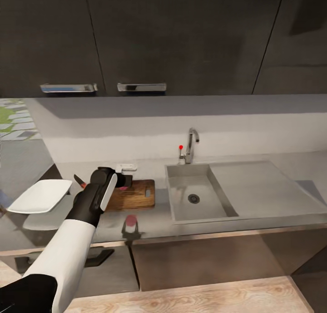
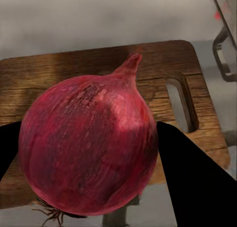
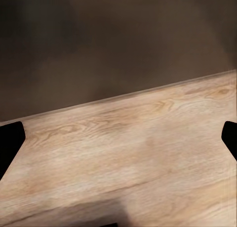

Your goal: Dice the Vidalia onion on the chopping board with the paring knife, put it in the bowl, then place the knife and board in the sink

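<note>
Your left gripper (image 2: 89, 148) is clamped on the onion (image 2: 89, 143) — the board (image 2: 59, 73) lies just beyond at 12 o'clock — lower it there.

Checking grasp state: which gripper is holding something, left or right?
The left gripper: its fingers flank the red onion above the chopping board. The right gripper is spread with only wood floor between its tips.
</note>
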Motion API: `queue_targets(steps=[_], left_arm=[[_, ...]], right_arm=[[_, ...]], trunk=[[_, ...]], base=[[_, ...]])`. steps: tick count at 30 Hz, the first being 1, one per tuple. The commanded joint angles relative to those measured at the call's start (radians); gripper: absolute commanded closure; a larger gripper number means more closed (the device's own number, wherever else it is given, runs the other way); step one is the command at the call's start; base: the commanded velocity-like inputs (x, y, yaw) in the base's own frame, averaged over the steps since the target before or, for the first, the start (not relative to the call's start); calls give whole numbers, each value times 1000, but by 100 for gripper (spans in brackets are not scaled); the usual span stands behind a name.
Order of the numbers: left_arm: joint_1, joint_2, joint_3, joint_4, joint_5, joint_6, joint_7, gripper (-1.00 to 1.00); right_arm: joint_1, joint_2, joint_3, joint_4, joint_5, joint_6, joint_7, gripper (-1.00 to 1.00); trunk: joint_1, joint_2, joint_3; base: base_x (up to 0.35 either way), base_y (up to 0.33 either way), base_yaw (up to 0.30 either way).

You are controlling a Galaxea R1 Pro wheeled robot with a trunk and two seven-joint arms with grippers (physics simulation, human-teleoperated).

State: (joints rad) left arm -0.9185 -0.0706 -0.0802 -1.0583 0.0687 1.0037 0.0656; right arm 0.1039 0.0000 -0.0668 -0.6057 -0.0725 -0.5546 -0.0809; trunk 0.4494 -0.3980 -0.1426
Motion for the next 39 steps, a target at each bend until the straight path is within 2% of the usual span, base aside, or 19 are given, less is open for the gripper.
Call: queue_targets(steps=[1,18,39], left_arm=[[-1,0,-1,6,5,3,5,100],[-1,0,-1,21,5,1,3,100],[0,1,-1,32,4,2,3,100]], right_arm=[[0,0,1,-2,-7,-2,1,-100],[0,0,1,-2,-7,-1,1,-100],[0,0,1,-2,-7,-1,1,-100]], trunk=[[1,-2,-2],[1,-2,-11],[1,-2,-34]], base=[[-7,69,0],[84,8,0],[6,0,0]])
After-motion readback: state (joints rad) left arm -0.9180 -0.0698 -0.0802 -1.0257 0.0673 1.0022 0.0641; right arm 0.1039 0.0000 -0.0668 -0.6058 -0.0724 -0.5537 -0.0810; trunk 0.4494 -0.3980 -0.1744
